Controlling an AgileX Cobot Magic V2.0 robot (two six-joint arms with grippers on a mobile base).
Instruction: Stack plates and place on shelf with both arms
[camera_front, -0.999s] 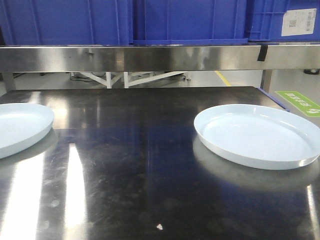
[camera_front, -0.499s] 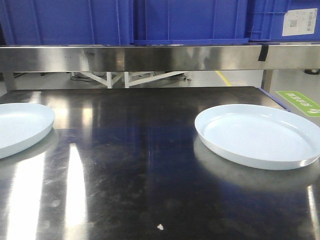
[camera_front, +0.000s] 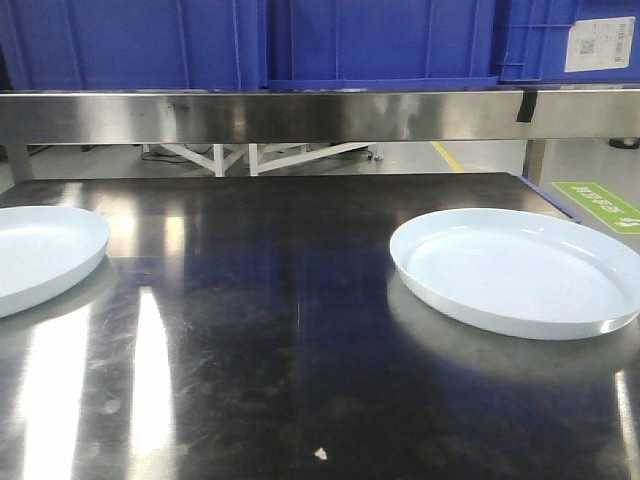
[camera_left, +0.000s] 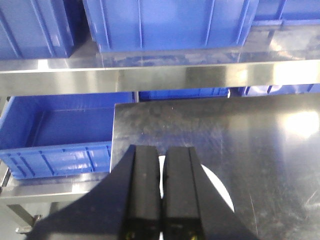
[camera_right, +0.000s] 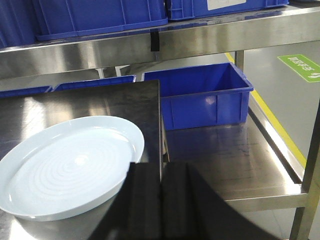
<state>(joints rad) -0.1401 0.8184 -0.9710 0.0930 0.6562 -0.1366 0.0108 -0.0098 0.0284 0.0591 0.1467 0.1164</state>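
Right plate (camera_front: 510, 272) lies flat; left plate (camera_front: 40, 255) likewise (unstacked).

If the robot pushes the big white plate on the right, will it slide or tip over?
Probably slide: the plate looks glossy and sits flat on the shiny metal table. Tipping seems unlikely, since it is wide and shallow. Its low rim may be slippery to pinch.

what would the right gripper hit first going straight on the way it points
Likely the table at its right edge, just right of the plate; the right gripper points there, depth unclear.
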